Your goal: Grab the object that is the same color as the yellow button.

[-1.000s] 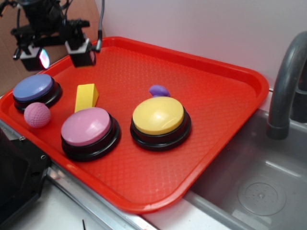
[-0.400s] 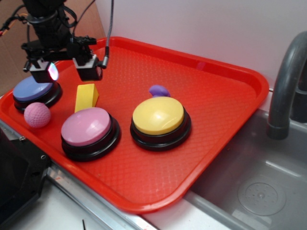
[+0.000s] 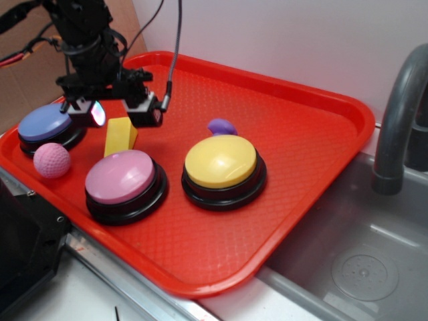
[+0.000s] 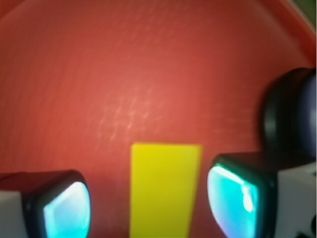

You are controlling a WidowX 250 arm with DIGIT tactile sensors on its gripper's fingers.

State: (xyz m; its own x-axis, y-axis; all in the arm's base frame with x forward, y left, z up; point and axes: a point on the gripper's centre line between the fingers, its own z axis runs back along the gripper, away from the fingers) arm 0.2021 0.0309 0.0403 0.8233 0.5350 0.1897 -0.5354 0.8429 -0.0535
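- The end effector (image 3: 122,112) has travelled rightward and down over the past second, from the tray's back-left corner to a spot directly over the yellow block (image 3: 120,136); its fingers are spread wide and hold nothing.
- In the wrist view the block (image 4: 163,188) now sits between the two pads (image 4: 233,196), with a gap on each side, so the approach looks well centred.
- The block has not moved: it lies on the red tray (image 3: 321,134), between the blue button (image 3: 48,124) and the pink button (image 3: 124,179), with the pink ball (image 3: 51,160) near.
- The yellow button (image 3: 222,164), the colour reference, stands well apart to the right, beside a small purple piece (image 3: 222,126).
- Judgement: alignment is nearly done; lowering further and closing comes next.
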